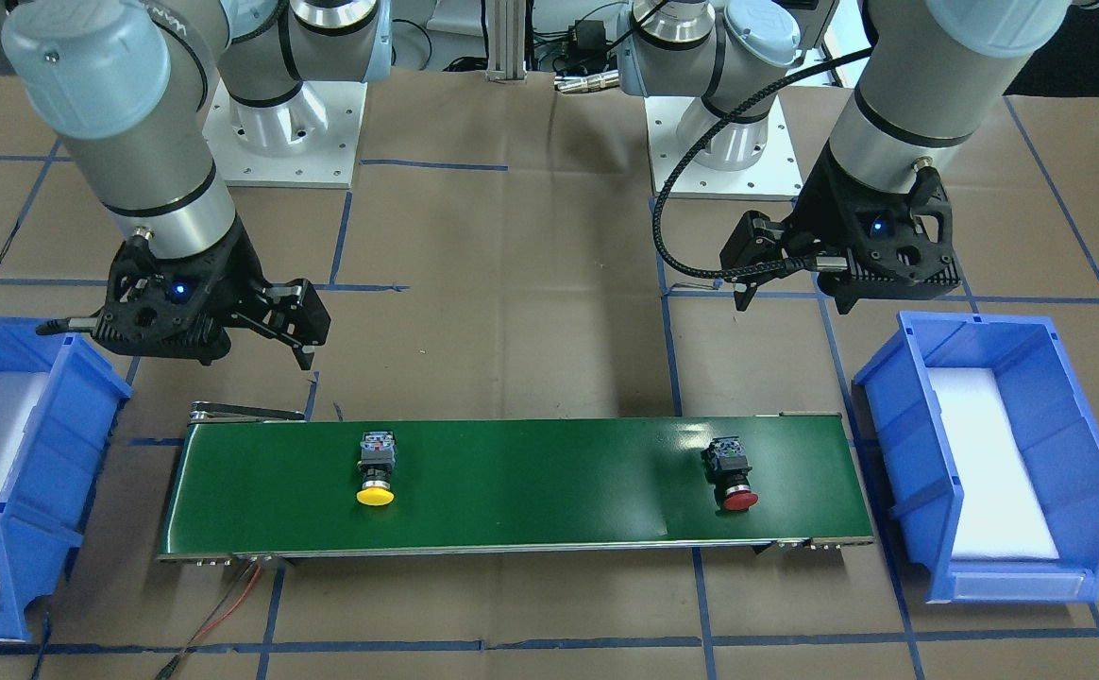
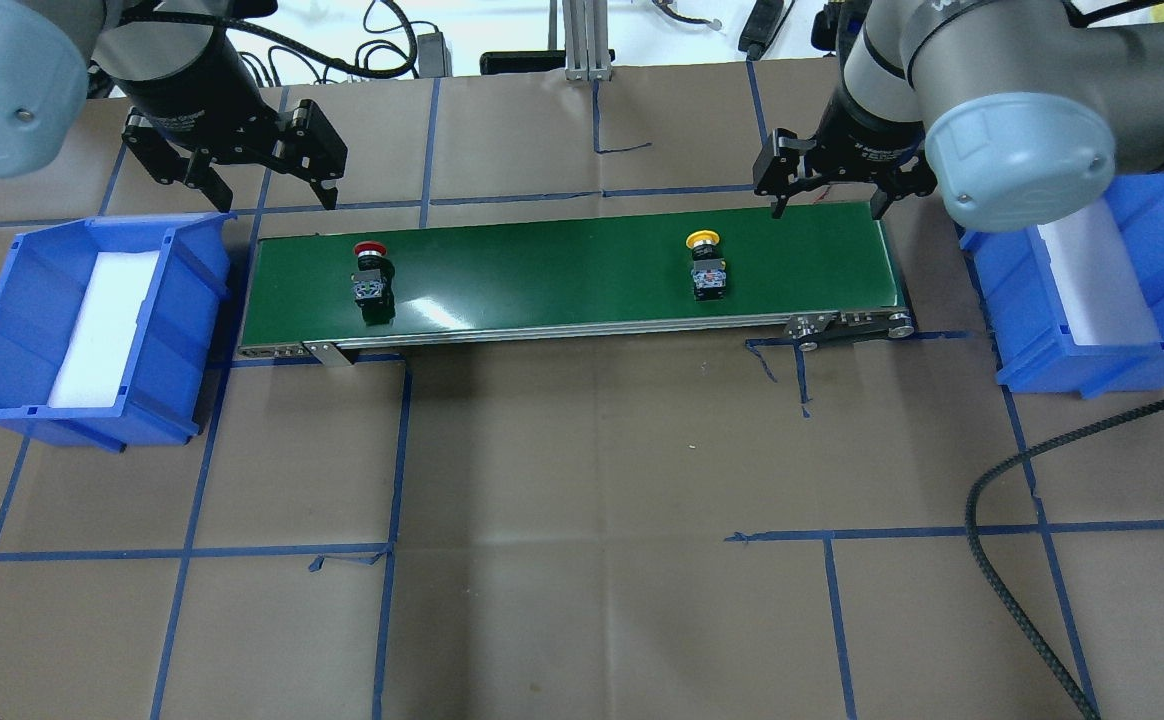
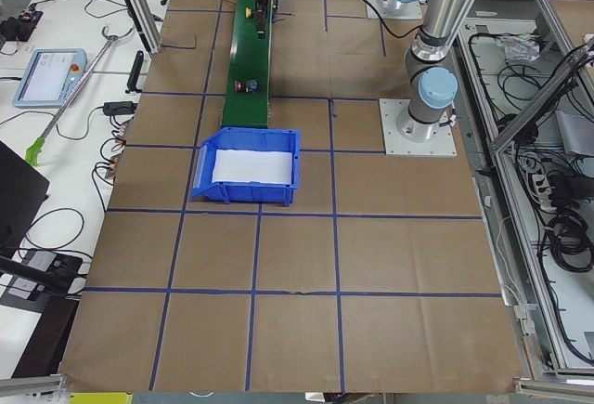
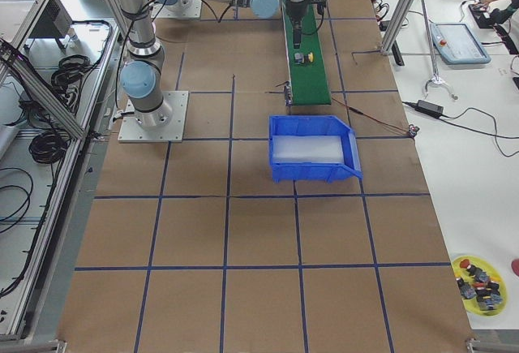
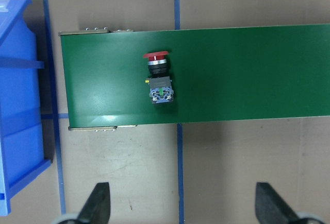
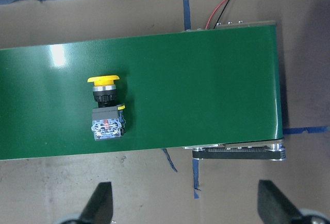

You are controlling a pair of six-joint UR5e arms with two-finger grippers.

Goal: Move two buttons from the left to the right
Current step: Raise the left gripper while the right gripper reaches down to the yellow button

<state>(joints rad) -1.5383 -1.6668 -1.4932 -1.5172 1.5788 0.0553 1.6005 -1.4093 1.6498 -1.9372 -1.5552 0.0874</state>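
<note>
Both task pieces lie on the long green conveyor belt [image 2: 542,270]. The red-capped push-button switch [image 2: 372,275], black-grey in the body, sits near the belt's left end. The yellow-capped push-button switch [image 2: 707,265], with a mushroom cap on the same dark body, sits toward the belt's right end but short of it. Each lies on its side with its long axis across the belt, cap toward the edge away from the robot.

The left gripper [image 2: 270,190] hangs above the belt's left end with its fingers spread wide and nothing between them. The right gripper [image 2: 827,205] hangs above the belt's right end, equally spread and empty. A blue plastic bin [image 2: 1032,360] lined with white foam stands just off the belt's right end.

The yellow-capped switch looks like the one to take first, and the right gripper is much the nearer to it. In the right wrist view the switch lies ahead of the fingertips and almost in line with one finger [image 6: 100,203] rather than centred. The gripper would probably have to shift toward the belt's middle and forward before going down. The fingers' closing line runs along the belt, across the switch's long axis, so little wrist turn seems needed.
</note>
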